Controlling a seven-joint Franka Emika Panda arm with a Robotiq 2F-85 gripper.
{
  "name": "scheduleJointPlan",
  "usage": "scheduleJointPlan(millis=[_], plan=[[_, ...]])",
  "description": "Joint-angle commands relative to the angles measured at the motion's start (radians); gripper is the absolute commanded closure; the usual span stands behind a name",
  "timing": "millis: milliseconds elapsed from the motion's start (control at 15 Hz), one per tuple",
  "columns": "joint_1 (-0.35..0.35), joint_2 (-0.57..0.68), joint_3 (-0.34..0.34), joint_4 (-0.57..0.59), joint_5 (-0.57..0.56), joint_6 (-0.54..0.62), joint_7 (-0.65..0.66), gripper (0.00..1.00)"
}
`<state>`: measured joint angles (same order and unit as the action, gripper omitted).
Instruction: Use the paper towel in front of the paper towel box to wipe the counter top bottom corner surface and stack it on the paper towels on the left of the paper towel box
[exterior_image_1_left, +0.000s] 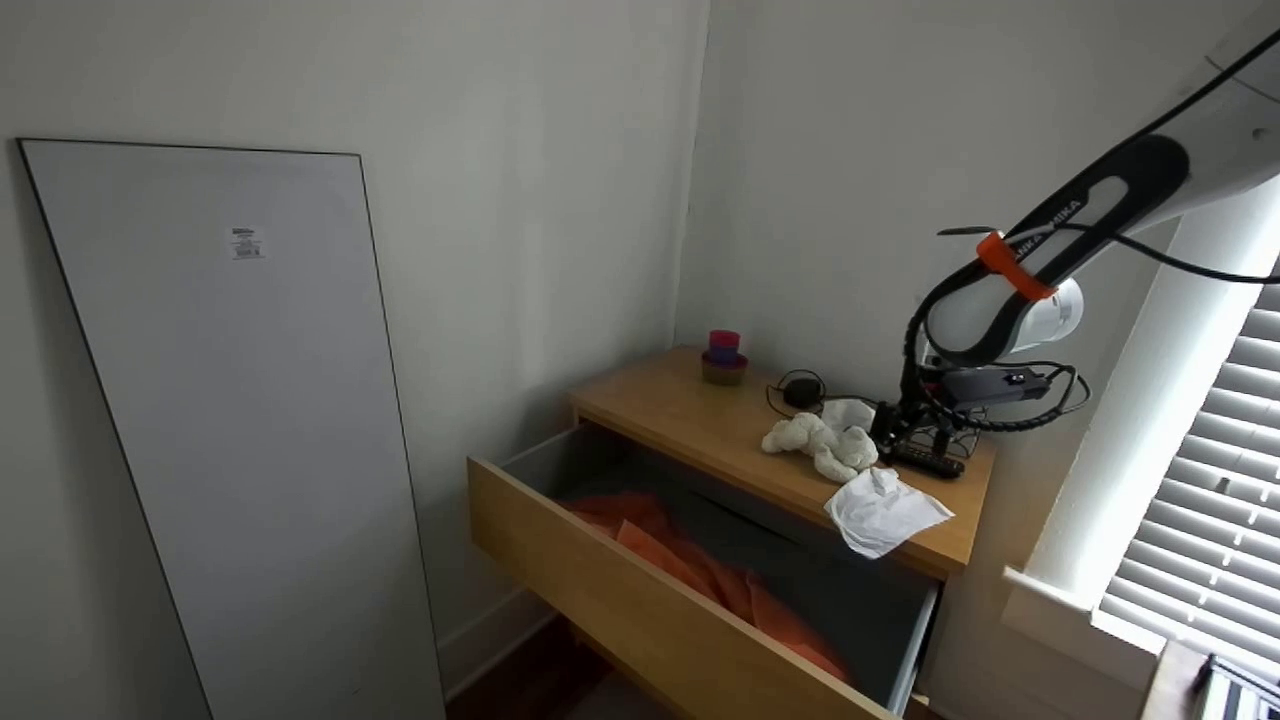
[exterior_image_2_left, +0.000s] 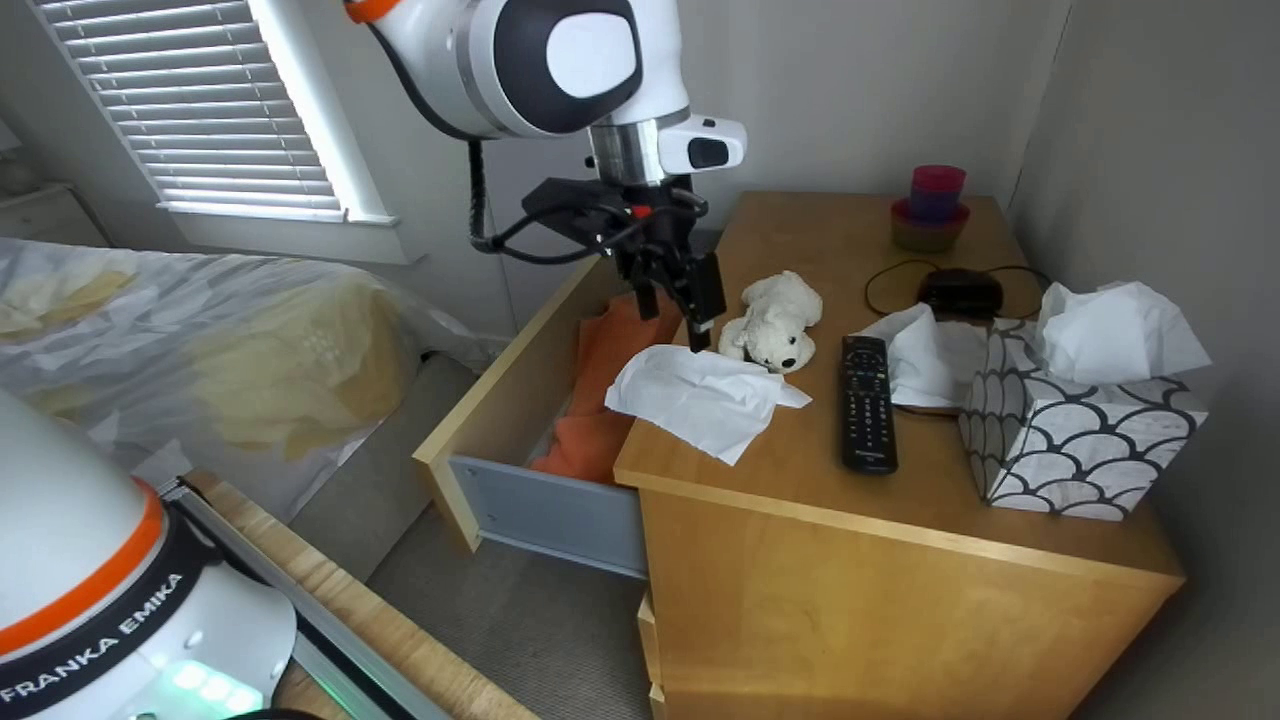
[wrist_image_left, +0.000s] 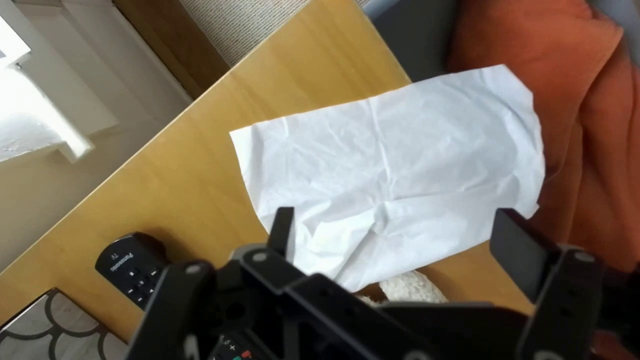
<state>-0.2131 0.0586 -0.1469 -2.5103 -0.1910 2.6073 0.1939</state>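
Left of the remote (exterior_image_2_left: 868, 405), in an exterior view, the gripper (exterior_image_2_left: 674, 318) hovers, jaws wide apart and holding nothing, over a towel (exterior_image_2_left: 690, 400) hanging partly off the counter (exterior_image_2_left: 800, 460). Grasping seems the step, for wiping or stacking unclear; lowering and pinching should follow. Right of the remote sit the crumpled towel (exterior_image_2_left: 935, 362) and box (exterior_image_2_left: 1090, 450).

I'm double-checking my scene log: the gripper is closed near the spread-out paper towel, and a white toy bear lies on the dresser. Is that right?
Not quite: the gripper is open, with its fingers well apart, as the wrist view shows. It is near the spread-out paper towel, and a white toy bear does lie on the dresser.
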Motion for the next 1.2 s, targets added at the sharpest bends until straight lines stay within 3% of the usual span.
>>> scheduleJointPlan(millis=[0,200,333,533,867,1133], plan=[[0.017,0.116,-0.026,0.064,-0.001,0.036,-0.014,0.0],[0.029,0.177,-0.036,0.096,-0.003,0.046,-0.017,0.0],[0.034,0.211,-0.038,0.112,0.005,0.059,-0.028,0.11],[0.031,0.246,-0.032,0.132,0.032,0.062,-0.059,0.17],[0.019,0.28,-0.016,0.151,0.069,0.083,-0.119,0.08],[0.016,0.296,-0.001,0.156,0.12,0.116,-0.161,0.16]])
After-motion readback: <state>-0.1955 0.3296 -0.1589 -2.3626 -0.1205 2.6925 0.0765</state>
